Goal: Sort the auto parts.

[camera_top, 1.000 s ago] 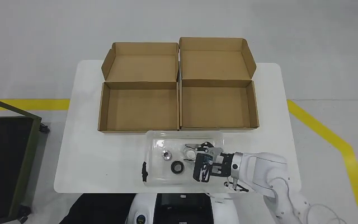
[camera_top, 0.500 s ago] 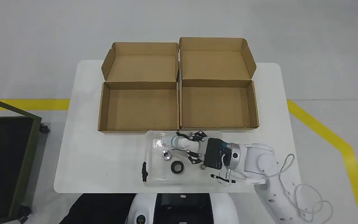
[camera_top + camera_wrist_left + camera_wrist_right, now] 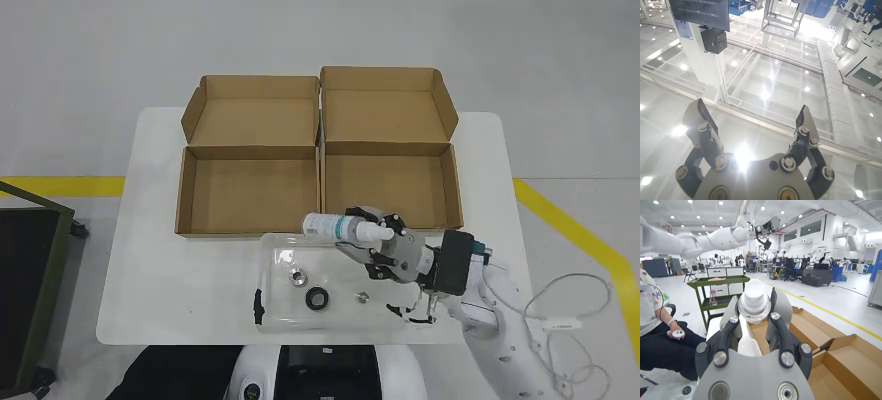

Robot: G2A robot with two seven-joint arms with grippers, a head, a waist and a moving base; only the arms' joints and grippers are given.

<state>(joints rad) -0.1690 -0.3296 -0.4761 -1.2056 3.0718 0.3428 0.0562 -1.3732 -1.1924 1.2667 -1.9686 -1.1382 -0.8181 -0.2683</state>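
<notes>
Right gripper [image 3: 368,238], fingers pinching a white cylindrical plastic part [image 3: 325,225] above the far rim of the clear plastic tray [image 3: 280,310], near an open brown cardboard box [image 3: 385,190]. Best carried level, released low inside. Left gripper [image 3: 752,103]: fingers spread.

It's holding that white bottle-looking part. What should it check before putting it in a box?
1. Right gripper jaws shut on the white part: ok.
2. Part held up off the clear tray: ok.
3. Left box and right box open: ok.
4. Left gripper raised well out of the way, jaws open: ok.
5. Which box suits this part: cannot tell.
</notes>
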